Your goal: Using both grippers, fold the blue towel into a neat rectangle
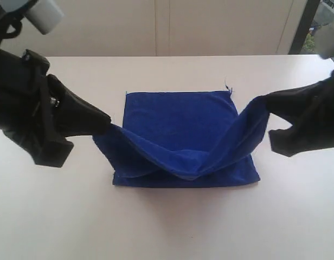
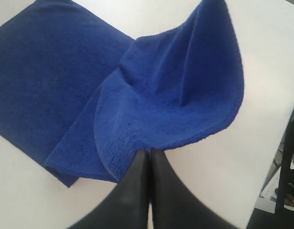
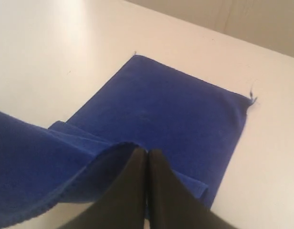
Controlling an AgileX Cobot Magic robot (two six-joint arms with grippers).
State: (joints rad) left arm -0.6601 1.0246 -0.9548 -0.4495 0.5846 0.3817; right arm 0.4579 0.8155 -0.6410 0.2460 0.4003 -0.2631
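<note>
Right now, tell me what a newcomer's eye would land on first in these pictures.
The blue towel in the middle of the white table stands out first, one layer lifted into a sagging band above the flat part. The left gripper and right gripper pinch that band's ends with shut fingers, one on each side. A loose thread sticks up at the far right corner.

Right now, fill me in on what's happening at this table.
Two robot arms are folding the blue towel on the white table. The left hand and the right hand are each shut on one side of the towel's upper layer, holding it raised so it sags between them. The rest of the towel lies flat on the table, and the fold is not yet laid down.
</note>
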